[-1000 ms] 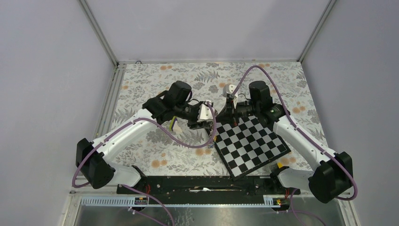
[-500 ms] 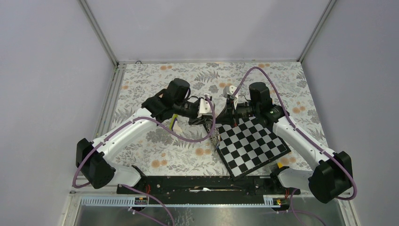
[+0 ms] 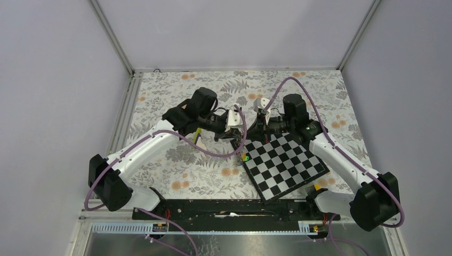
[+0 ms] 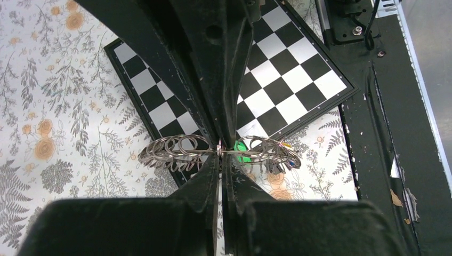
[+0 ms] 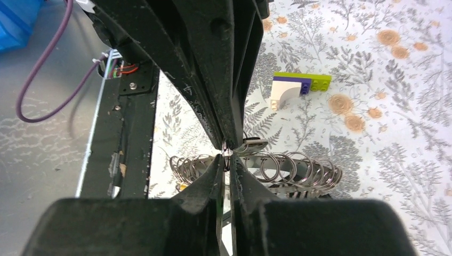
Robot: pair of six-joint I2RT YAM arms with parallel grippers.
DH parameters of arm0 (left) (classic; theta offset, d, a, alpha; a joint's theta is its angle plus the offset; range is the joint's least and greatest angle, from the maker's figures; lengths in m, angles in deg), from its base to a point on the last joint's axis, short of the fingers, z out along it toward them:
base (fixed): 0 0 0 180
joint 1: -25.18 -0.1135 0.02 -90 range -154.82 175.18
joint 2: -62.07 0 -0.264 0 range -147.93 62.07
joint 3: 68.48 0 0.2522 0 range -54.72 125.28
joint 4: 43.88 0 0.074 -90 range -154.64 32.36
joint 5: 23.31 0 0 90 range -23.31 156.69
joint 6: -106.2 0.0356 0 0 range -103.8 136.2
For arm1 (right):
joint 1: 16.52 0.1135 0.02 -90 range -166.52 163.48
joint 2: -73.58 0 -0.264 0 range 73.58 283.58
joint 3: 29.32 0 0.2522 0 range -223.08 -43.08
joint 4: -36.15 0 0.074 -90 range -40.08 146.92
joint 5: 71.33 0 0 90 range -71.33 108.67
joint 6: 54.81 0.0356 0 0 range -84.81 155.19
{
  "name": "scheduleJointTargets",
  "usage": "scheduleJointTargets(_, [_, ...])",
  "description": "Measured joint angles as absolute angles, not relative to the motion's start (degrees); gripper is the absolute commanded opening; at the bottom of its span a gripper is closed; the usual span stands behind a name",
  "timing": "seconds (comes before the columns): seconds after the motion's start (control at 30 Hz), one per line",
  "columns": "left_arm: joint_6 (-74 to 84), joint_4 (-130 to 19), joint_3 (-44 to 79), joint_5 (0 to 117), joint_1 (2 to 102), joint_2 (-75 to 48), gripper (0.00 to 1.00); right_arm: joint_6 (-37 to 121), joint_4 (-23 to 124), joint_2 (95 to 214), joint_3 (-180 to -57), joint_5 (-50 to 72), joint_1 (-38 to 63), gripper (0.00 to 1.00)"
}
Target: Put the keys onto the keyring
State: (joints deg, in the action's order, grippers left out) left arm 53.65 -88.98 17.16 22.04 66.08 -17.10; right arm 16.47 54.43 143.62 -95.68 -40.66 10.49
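Left wrist view: the left gripper (image 4: pixel 220 152) has its jaws pinched tight on the keyring (image 4: pixel 176 150), gripping its coiled wire rim about midway along the part that shows. The ring lies edge-on across this view, its loops fanning out to both sides of the fingers. It sits over the corner of the chessboard (image 4: pixel 288 69) and the flowered tablecloth (image 4: pixel 64 106) beside it. Some keys (image 4: pixel 242 158) are at the ring. A green head shows just right of the fingers, and small blue and yellow bits are bunched at the ring's right end. Whether each one is threaded on the wire is too small to tell.

From the right wrist view, the right gripper (image 5: pixel 226 154) is likewise clamped narrow on the ring's rim, with coils spreading out on either side of its tips. Beyond it, a lime, white and purple block (image 5: pixel 296 85) lies on the cloth, well apart from the ring.

From above, the two arms meet tip to tip at the far left edge of the board, with the ring held between them. A green spot shows at the board's left corner, just below them.
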Motion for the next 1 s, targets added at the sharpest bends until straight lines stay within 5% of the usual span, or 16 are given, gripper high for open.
scheduleJointTargets(0.17, [54.3,-95.6,23.5,26.1,66.4,-19.7,0.00,14.3,54.4,142.5,-95.4,-38.8,10.4,0.40])
scheduleJointTargets(0.3, [55.0,-101.7,30.6,30.2,66.6,-23.0,0.00,13.8,54.3,142.1,-95.4,-37.8,10.3,0.44])
scheduleJointTargets(0.7, [53.9,-107.4,32.6,31.8,67.5,-24.4,0.00,17.1,50.3,142.4,-95.4,-38.4,10.3,0.45])
scheduleJointTargets(1.0, [51.8,-107.0,32.6,29.6,67.5,-24.4,0.00,21.5,44.5,142.6,-94.5,-39.8,10.3,0.33])
